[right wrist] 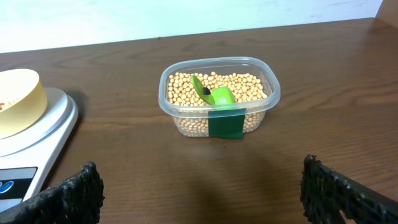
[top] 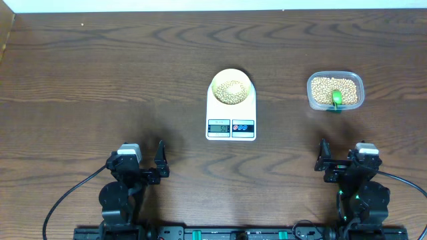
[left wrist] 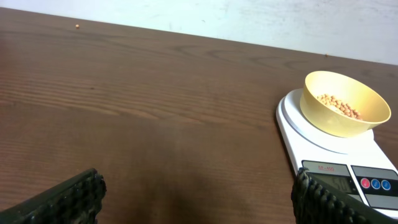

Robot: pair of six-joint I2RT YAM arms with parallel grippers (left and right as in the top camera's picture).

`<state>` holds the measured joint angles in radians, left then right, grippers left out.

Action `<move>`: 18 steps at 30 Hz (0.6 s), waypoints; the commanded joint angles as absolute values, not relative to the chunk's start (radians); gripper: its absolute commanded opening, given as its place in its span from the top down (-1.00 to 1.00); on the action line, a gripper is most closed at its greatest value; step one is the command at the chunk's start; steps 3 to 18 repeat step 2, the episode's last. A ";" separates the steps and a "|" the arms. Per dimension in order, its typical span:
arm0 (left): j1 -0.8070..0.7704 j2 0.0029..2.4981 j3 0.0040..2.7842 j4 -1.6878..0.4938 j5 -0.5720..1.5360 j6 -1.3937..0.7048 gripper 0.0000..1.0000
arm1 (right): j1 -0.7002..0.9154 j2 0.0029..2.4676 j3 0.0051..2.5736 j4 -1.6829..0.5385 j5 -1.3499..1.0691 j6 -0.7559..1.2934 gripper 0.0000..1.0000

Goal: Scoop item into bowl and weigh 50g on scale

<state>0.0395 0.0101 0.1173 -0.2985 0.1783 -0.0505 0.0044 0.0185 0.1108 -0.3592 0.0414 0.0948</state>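
The white scale (top: pixel 231 113) lies mid-table with the pale yellow bowl (top: pixel 215 83) on its platform. A small heap of beige beans (top: pixel 231 92) rests in the bowl. More beans (top: pixel 320 87) fill a clear plastic tub (top: pixel 311 100) at the right, with a green scoop (top: pixel 336 99) lying in them. My left gripper (top: pixel 142 155) is open near the front left, empty, and apart from the scale. The right gripper (top: pixel 343 155) is open near the front right, short of the tub. In the left wrist view, bowl (left wrist: pixel 336 124) and scale (left wrist: pixel 323 146) sit ahead to the right.
In the right wrist view, the tub (right wrist: pixel 267 99) has a green tape patch (right wrist: pixel 225 126) on its front wall, and the scoop (right wrist: pixel 214 94) lies on the beans (right wrist: pixel 183 87). One stray bean (left wrist: pixel 76 26) lies far back left. Bare wood lies between both grippers and the scale.
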 commanded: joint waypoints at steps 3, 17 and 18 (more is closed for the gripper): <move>0.045 0.004 0.093 -0.300 0.191 -0.038 -0.96 | 0.014 0.014 0.107 -0.358 0.050 0.100 -0.99; 0.045 0.004 0.093 -0.300 0.191 -0.038 -0.96 | 0.014 0.014 0.107 -0.358 0.050 0.100 -0.99; 0.045 0.004 0.093 -0.300 0.191 -0.038 -0.96 | 0.014 0.014 0.107 -0.358 0.050 0.100 -0.99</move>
